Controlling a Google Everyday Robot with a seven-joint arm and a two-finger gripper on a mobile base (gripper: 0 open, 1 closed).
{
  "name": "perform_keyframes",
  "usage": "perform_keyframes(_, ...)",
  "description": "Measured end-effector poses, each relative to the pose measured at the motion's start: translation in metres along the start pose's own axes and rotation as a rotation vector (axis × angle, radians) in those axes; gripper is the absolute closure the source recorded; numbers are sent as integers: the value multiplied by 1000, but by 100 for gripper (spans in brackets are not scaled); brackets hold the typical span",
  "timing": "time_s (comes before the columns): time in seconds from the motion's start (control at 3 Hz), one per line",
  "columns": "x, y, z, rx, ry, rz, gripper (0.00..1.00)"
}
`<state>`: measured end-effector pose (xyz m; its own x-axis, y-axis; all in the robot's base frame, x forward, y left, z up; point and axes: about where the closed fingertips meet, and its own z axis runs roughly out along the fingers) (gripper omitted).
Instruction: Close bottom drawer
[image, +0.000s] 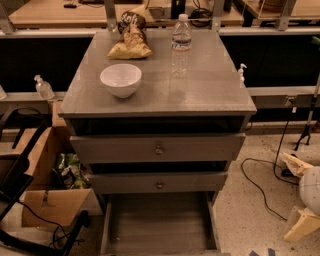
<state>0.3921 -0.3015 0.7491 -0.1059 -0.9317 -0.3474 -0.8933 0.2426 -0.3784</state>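
The bottom drawer (159, 220) of the grey cabinet (160, 95) is pulled far out toward me. Its plank floor and thin side walls show, and its front strip lies at the frame's bottom edge. The two taller drawers above, upper (158, 148) and middle (159, 183), each stick out a little. My gripper (286, 196) is at the right edge, beside the cabinet at bottom-drawer height and well clear of it. Its two cream fingers (292, 164) are spread wide apart and hold nothing.
On the cabinet top stand a white bowl (120, 79), a water bottle (181, 45) and a chip bag (131, 36). An open cardboard box (55, 197) and a black frame (20, 200) crowd the floor on the left. Black cables (260, 185) run over the floor on the right.
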Motion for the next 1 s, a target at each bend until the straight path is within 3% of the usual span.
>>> perform_keyframes(0.67,36,58,79,-1,-60,114,0)
perform_keyframes(1.0,53,79,133,-12,-119,160,17)
